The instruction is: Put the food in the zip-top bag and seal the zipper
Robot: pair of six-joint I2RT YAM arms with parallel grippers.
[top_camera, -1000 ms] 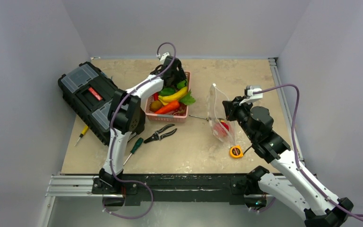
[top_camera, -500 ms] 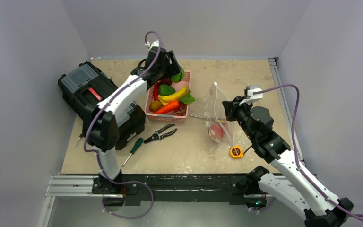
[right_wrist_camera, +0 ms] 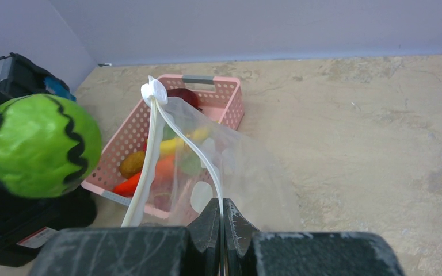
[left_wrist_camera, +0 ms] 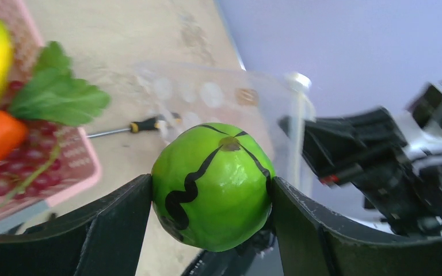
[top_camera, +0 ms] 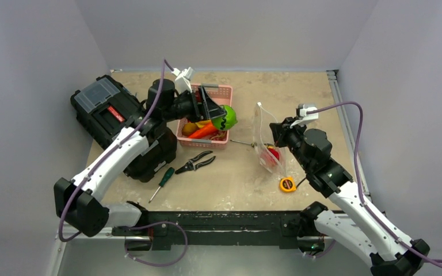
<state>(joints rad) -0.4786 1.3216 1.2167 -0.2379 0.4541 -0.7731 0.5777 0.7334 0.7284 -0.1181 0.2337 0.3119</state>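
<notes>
Each arm is a chain of glossy white curved shells (top_camera: 115, 158) and bulky black joint housings (top_camera: 316, 148), with a thin mauve cable (top_camera: 361, 129) looping back from a small white camera block (top_camera: 306, 110) just behind the gripper; the left gripper (left_wrist_camera: 213, 190) has broad matte-black wedge fingers (left_wrist_camera: 115, 230), the right gripper (right_wrist_camera: 223, 215) rough, speckled charcoal ones.

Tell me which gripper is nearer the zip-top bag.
Right. The right gripper pinches the rim of the zip-top bag; the left gripper holds a green fruit by the pink basket, apart from the bag.
</notes>
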